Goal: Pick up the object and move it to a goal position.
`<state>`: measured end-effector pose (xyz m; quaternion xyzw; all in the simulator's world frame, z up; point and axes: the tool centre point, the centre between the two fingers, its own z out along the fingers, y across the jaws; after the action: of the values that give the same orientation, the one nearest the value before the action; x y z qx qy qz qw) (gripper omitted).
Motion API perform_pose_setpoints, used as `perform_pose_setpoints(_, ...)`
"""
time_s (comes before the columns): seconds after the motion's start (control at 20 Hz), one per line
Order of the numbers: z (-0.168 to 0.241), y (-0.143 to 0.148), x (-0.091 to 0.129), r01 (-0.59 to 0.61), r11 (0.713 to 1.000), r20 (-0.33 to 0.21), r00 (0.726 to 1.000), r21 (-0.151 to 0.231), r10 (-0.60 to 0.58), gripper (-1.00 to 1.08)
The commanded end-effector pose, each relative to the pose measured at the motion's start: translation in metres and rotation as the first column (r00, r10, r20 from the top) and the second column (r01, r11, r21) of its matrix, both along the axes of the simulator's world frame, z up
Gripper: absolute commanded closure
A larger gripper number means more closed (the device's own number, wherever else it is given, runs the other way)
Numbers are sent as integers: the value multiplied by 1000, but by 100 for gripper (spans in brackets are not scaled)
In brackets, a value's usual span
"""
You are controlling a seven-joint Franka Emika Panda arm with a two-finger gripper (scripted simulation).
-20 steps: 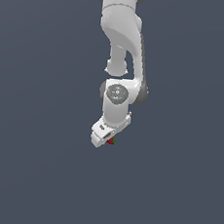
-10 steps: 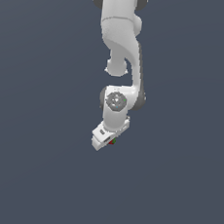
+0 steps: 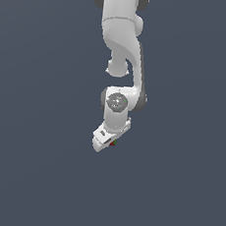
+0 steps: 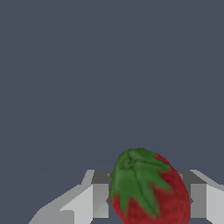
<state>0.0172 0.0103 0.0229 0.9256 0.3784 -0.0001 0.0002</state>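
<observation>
- Since a second ago the arm [image 3: 124, 47] has carried its load a little lower; the red spot that showed clearly under the hand then is now mostly hidden behind it.
- The gripper [image 3: 103, 140] hangs at the end of the white arm, tilted, with its tip pointing down and to the exterior view's left.
- In the exterior view the strawberry [image 3: 113, 143] is only a small red and green speck right at the gripper's lower edge, touching it.
- The wrist view shows the strawberry [image 4: 148, 188] large and close: a red body with a green leafy cap facing the camera.
- It sits between the two grey fingers [image 4: 99, 192], one on each side, and both press against it, so the gripper [image 4: 146, 194] is clamped on the strawberry.
- Behind everything lies a plain dark grey-blue surface [image 3: 34, 126], with no other things on it in either view.
</observation>
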Motion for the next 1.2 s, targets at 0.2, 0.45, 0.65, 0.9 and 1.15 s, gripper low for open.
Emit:
perform_pose_setpoints(0.2,5,-8,-3,0,1000,0,1000,0,0,108)
perform_pose_setpoints(0.45,20,-31,-11,0,1000,0,1000,0,0,108)
perform_pose_setpoints(0.65,40,-62,-21,0,1000,0,1000,0,0,108)
perform_pose_setpoints(0.9,70,-109,-37,0,1000,0,1000,0,0,108)
perform_pose_setpoints(1.15,94,-147,-48,0,1000,0,1000,1,0,108)
